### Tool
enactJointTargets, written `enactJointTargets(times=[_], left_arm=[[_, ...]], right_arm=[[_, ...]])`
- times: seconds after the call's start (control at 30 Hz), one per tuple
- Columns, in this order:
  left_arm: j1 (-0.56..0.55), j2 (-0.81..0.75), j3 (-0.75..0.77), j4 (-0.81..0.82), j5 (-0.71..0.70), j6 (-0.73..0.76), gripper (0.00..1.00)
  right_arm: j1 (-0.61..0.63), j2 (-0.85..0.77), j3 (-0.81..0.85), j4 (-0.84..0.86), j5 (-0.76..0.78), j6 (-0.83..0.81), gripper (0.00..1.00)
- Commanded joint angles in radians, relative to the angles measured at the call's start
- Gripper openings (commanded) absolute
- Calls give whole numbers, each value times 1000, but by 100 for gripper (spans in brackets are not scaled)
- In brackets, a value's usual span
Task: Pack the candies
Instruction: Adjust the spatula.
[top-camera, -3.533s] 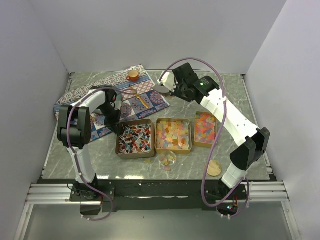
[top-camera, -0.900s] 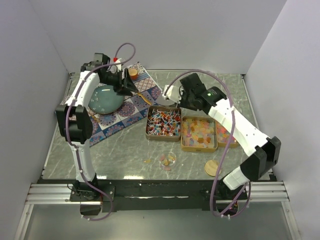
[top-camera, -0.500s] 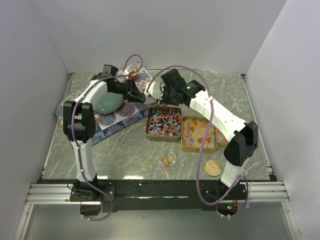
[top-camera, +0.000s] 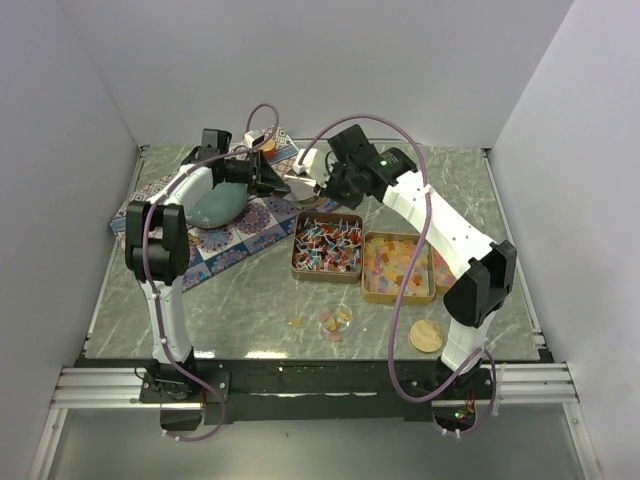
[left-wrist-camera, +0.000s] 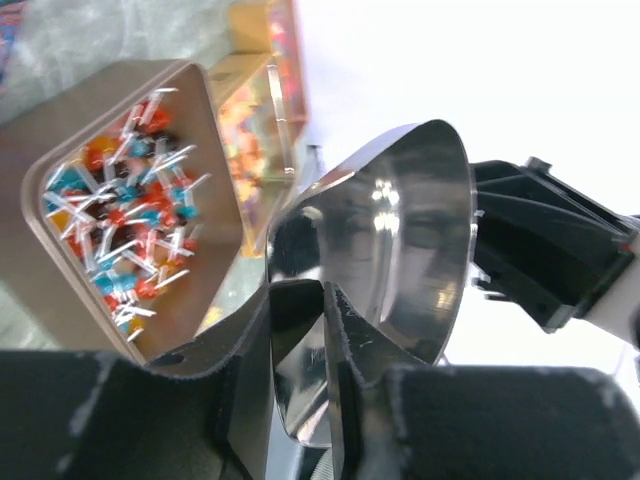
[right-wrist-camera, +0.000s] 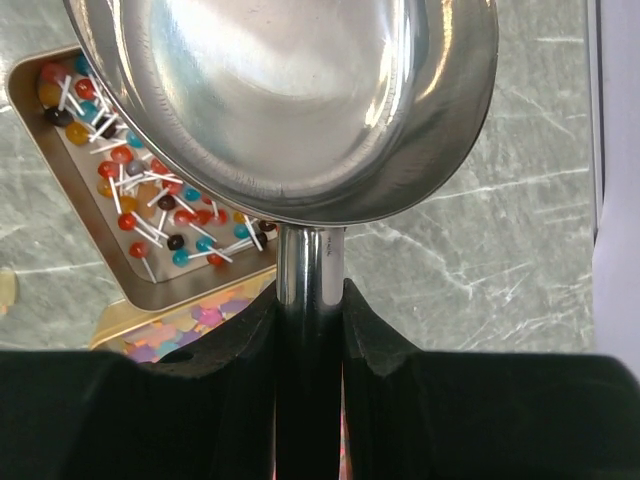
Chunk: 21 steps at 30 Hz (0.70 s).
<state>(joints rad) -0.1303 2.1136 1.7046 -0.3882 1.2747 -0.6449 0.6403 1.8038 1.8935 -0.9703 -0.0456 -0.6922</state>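
Scoop (right-wrist-camera: 290, 100) gripped: right pincer (right-wrist-camera: 310, 300) clamps its handle, left pincer (left-wrist-camera: 300, 335) is closing on its bowl's rim, both narrow.

Marbled table (top-camera: 250, 300), patterned cloth (top-camera: 236, 240) at left, three gold tins (top-camera: 326, 278) — cork disc (top-camera: 427, 336), clear dish (top-camera: 349, 318), stray candy (top-camera: 295, 322) (near edge).

Mixed candies (top-camera: 326, 245): small red, teal, orange and dark heads on white sticks, jumbled in the left tin (top-camera: 325, 279). Yellow-orange candies (top-camera: 398, 262): pale squares filling the middle tin (top-camera: 398, 298). Pink candies (top-camera: 443, 272): bright pieces in the right tin (top-camera: 447, 291), largely hidden. A small cluster of loose pieces (top-camera: 335, 319) lies on the desk (top-camera: 200, 300) just in front of the tins.
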Motion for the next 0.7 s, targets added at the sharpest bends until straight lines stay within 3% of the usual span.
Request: enactJointTargets(times=[0.0, 0.13, 0.17, 0.2, 0.33, 0.5, 0.67], left_arm=[[-25, 43, -59, 348, 196, -258, 1], [-19, 55, -24, 335, 277, -173, 1], [-15, 62, -2, 293, 288, -127, 1], [-11, 75, 47, 167, 291, -4, 1], [6, 101, 127, -39, 284, 224, 1], [11, 86, 127, -110, 238, 355, 1], [14, 78, 96, -64, 244, 295, 1]], right_arm=[[30, -40, 24, 182, -146, -4, 0], [30, -40, 10, 162, -117, -15, 2], [29, -35, 13, 147, -119, -12, 7], [25, -32, 21, 130, -147, -6, 19], [1, -15, 39, 47, -252, 68, 37], [-22, 8, 49, 27, -309, 129, 39], [-36, 15, 35, 24, -280, 122, 36]])
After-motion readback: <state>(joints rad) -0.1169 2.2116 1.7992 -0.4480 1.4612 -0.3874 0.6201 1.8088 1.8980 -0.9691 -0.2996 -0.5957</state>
